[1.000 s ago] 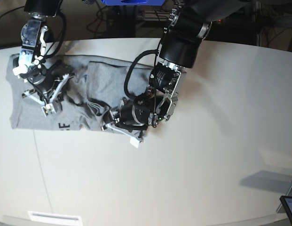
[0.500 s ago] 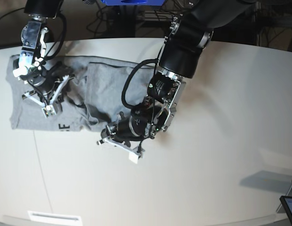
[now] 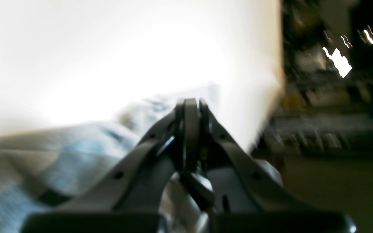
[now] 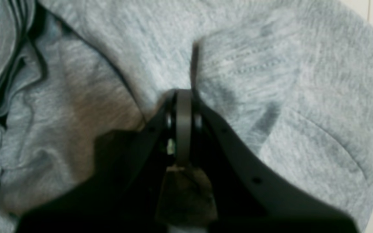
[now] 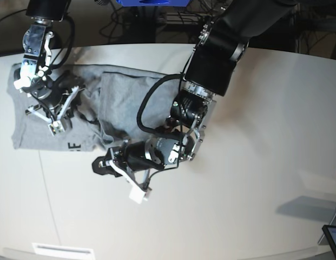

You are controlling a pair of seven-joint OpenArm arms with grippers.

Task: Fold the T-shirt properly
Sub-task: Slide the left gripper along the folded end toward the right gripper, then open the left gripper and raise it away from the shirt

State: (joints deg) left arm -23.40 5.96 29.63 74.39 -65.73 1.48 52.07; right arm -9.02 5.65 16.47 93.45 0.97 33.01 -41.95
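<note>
Two arms work one T-shirt point(image 5: 54, 130), which lies crumpled along the surface point(image 5: 254, 179) at the far left, long axis left to right. At left, the right gripper point(image 5: 54, 123) hovers above the grey cloth, jaws closed; whether they pinch fabric is unclear. Further right, the left gripper point(image 5: 136, 190), jaws closed and apparently empty, hangs over bare surface; the shirt lies beyond it, leftward, nearer the right arm.
</note>
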